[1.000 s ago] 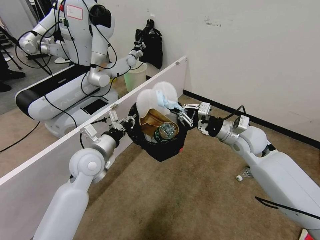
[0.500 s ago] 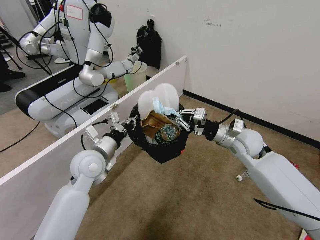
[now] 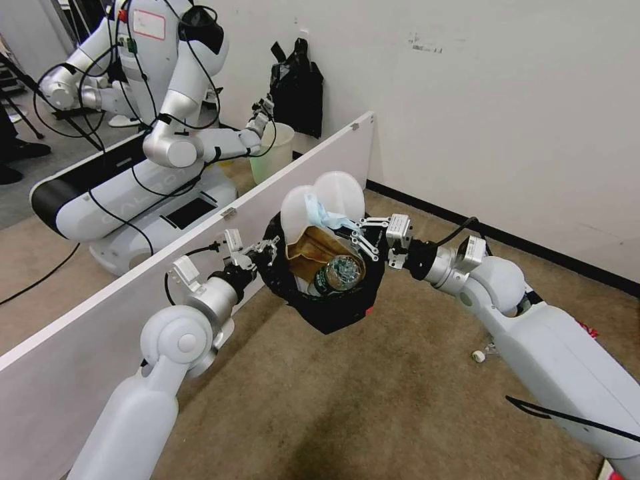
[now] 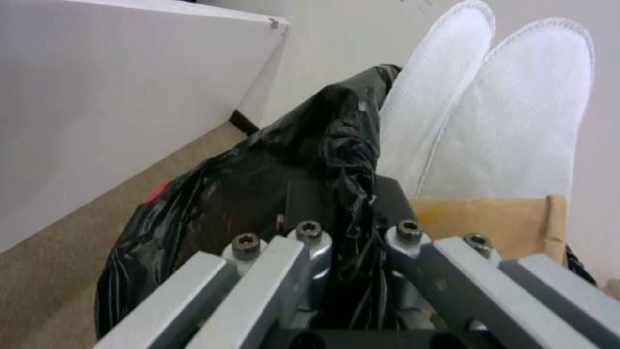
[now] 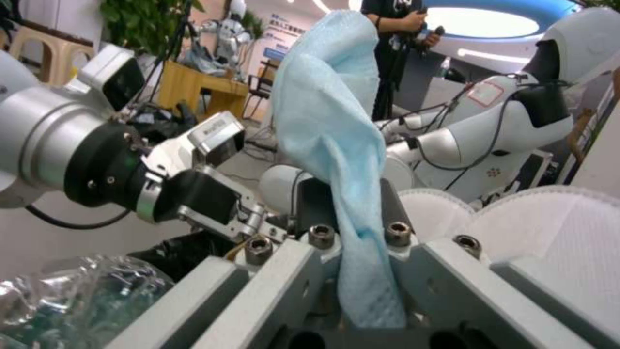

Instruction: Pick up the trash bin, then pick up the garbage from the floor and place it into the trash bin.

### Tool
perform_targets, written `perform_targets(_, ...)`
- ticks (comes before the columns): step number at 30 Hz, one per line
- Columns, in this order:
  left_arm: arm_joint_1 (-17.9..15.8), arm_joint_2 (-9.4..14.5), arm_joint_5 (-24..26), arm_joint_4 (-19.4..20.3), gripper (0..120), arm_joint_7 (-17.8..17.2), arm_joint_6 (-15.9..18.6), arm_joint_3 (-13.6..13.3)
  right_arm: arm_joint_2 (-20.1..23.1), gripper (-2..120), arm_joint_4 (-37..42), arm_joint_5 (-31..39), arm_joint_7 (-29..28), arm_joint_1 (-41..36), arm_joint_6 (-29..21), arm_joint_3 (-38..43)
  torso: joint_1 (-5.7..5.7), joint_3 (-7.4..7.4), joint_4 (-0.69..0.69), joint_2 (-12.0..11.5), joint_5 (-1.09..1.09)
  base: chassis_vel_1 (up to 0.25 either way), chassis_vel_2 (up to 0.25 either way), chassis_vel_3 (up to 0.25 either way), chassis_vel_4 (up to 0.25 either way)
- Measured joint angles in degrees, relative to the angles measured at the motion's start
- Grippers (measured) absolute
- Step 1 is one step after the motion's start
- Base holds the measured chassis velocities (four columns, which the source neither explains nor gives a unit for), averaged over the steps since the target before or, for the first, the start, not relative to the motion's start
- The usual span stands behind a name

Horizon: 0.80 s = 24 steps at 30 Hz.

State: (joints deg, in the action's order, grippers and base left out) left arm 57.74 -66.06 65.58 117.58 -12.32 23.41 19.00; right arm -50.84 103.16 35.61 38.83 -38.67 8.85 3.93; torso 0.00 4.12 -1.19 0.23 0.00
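Above the carpet, left gripper clamped on the bin bag rim, holding it up; right gripper over the bin, jaws pinching a blue mask; slippers, bottle inside.

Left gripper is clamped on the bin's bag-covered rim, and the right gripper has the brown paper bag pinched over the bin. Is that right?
Not quite. The left gripper is clamped on the rim of the trash bin, as the left wrist view confirms. But the right gripper pinches the pale blue mask, not the brown paper bag, which already sits inside the bin. The right wrist view shows the mask between its fingers.
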Motion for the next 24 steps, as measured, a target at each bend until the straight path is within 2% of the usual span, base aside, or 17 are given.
perform_targets(17, 0.1, 0.1, 0.3, 0.9, 3, 0.0, 0.2, -0.6, -0.1, 2, -0.2, -0.5, -0.5, -0.3, -0.2, 0.0, 0.00, 0.00, 0.00, 0.0, 0.00, 0.000, 0.000, 0.000, 0.000)
perform_targets(22, 0.0, 0.1, 0.3, 0.8, 3, 0.0, 0.2, -0.6, -0.2, 25, -0.2, -0.6, -0.9, -0.1, -0.3, 0.0, 0.00, 0.00, 0.00, 0.0, 0.00, 0.000, 0.000, 0.000, 0.000)
perform_targets(24, -0.1, 0.1, 0.3, 0.6, 3, 0.0, 0.2, -0.5, -0.3, 28, -0.2, -0.7, -1.0, 0.0, -0.3, 0.0, 0.00, 0.00, 0.00, 0.0, 0.00, 0.000, 0.000, 0.000, 0.000)
